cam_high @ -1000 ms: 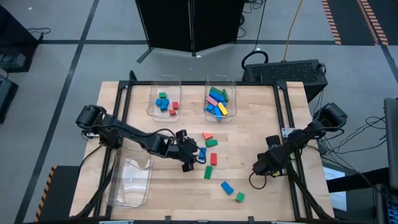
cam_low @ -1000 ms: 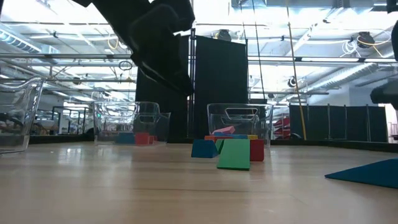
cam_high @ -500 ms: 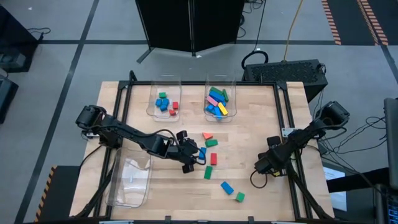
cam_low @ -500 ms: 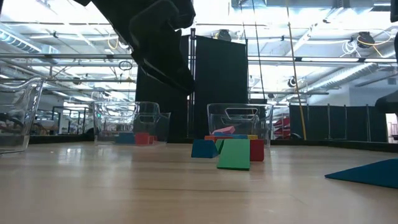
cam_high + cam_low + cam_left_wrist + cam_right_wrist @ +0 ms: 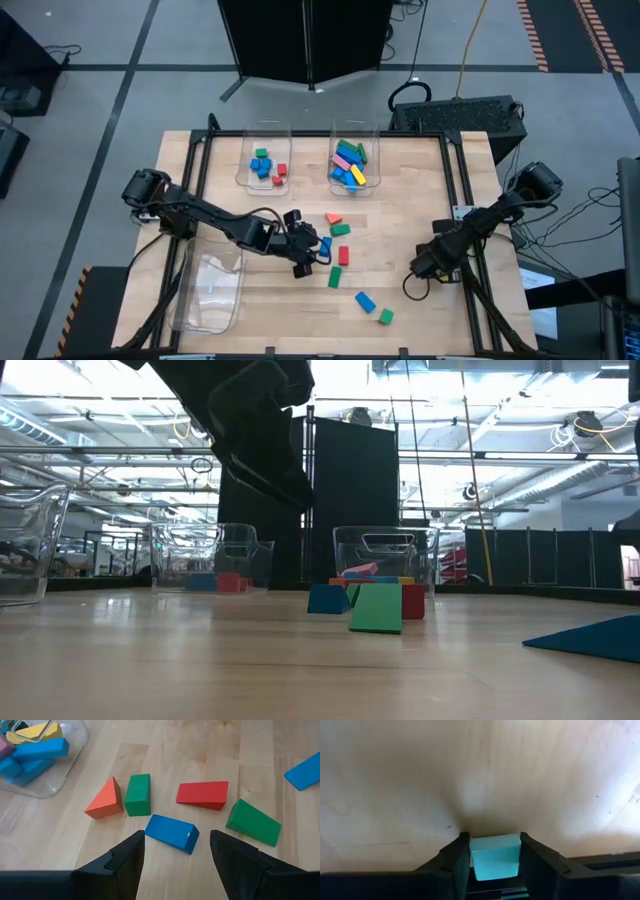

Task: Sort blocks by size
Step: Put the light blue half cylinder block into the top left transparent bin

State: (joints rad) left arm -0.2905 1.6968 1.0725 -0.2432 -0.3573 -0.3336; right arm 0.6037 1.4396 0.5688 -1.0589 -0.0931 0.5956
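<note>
Loose blocks lie mid-table: an orange wedge (image 5: pixel 105 800), a green block (image 5: pixel 137 795), a red block (image 5: pixel 202 795), another green one (image 5: pixel 252 822) and a blue block (image 5: pixel 171 833). My left gripper (image 5: pixel 177 852) hovers open over the blue block, one finger on either side of it, apart from it. Near the table's right edge my right gripper (image 5: pixel 425 268) points steeply down and is shut on a small cyan block (image 5: pixel 495 856). In the high view the gripper hides that block. My right gripper pinches the cyan block's two opposite sides (image 5: pixel 474 857) between its two fingers, coming from above and pointing steeply down. The block sits close to the wooden table top; whether it rests on it or is lifted clear I cannot tell.
Two clear bins at the far edge hold blocks: the left one (image 5: pixel 265 165) short ones, the right one (image 5: pixel 350 165) long ones. A third clear bin (image 5: pixel 210 290) stands near left. A blue block (image 5: pixel 365 301) and a green block (image 5: pixel 386 316) lie toward the near edge.
My right arm has sunk a little toward the table near its right edge. The left arm and the loose blocks have kept still.
</note>
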